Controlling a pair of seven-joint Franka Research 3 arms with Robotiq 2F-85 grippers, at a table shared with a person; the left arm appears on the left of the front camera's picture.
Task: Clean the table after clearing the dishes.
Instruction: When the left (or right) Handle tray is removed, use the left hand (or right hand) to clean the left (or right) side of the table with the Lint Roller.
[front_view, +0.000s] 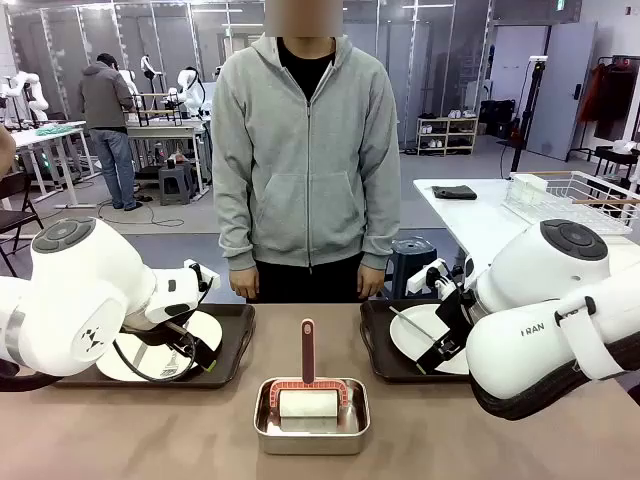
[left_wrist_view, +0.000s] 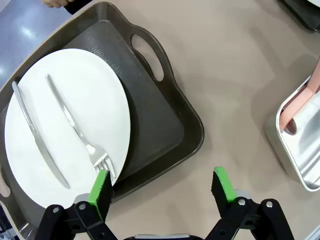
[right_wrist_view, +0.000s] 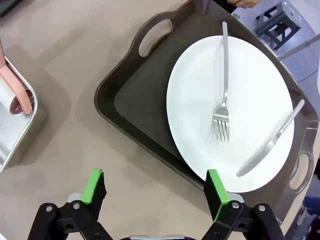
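Two white plates lie on dark brown trays on the tan table (front_view: 440, 430). In the left wrist view, the left plate (left_wrist_view: 65, 125) carries a knife (left_wrist_view: 37, 132) and a fork (left_wrist_view: 75, 125) on its tray (left_wrist_view: 165, 130). My left gripper (left_wrist_view: 161, 186) hovers open above that tray's near corner, one green pad over the plate's rim. In the right wrist view, the right plate (right_wrist_view: 230, 120) holds a fork (right_wrist_view: 223, 95) and a knife (right_wrist_view: 272, 142) on its tray (right_wrist_view: 135, 105). My right gripper (right_wrist_view: 155, 186) hangs open over the tray's edge. Neither gripper holds anything.
A small steel pan (front_view: 312, 415) with a pink-handled roller (front_view: 307, 350) stands at the table's front middle, between the trays. A person in a grey hoodie (front_view: 305, 150) stands at the far edge, hands near the table. A white table with a wire basket (front_view: 570, 195) is at back right.
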